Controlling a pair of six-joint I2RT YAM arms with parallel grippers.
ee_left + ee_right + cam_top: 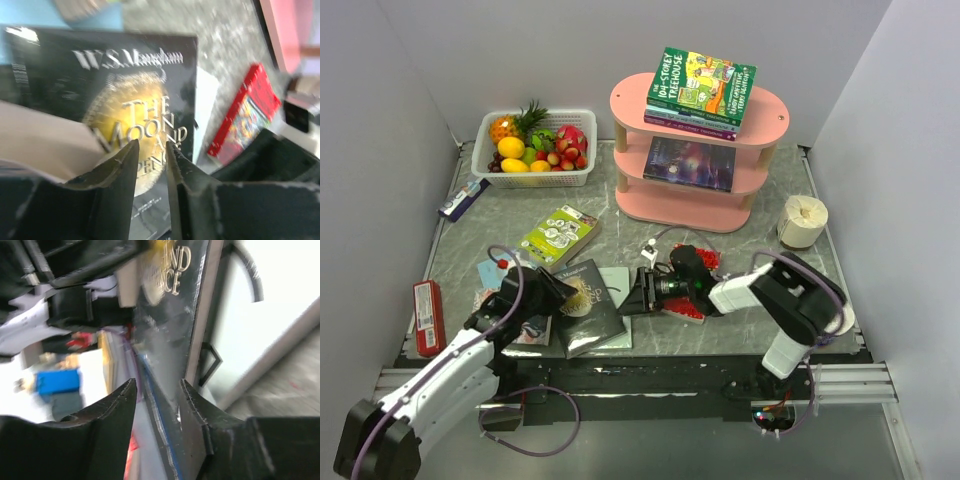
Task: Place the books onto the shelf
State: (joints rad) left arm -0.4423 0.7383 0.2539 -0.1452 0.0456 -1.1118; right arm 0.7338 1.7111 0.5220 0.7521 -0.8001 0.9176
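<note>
Down at six o'clock on the desk [760,270], the left claw [151,145] and right claw [158,384] meet at the black book [150,75], neither clamped on it.
The left claw hangs over the cover, its jaws parted by a narrow slot with only the gold title showing through. The right claw points in from three o'clock, jaws apart astride the book's right edge. That edge lies hard by one finger, with a clear gap to the other. A pale book [618,283] lies under the black one, and a red book [245,117] lies below the right wrist. At eleven o'clock of these lies a green-and-white book [558,235]. Farther out at one o'clock stands the pink shelf [630,105], with a Treehouse book [705,85] topping the stack on its top tier and a galaxy book [690,165] on the middle tier.
</note>
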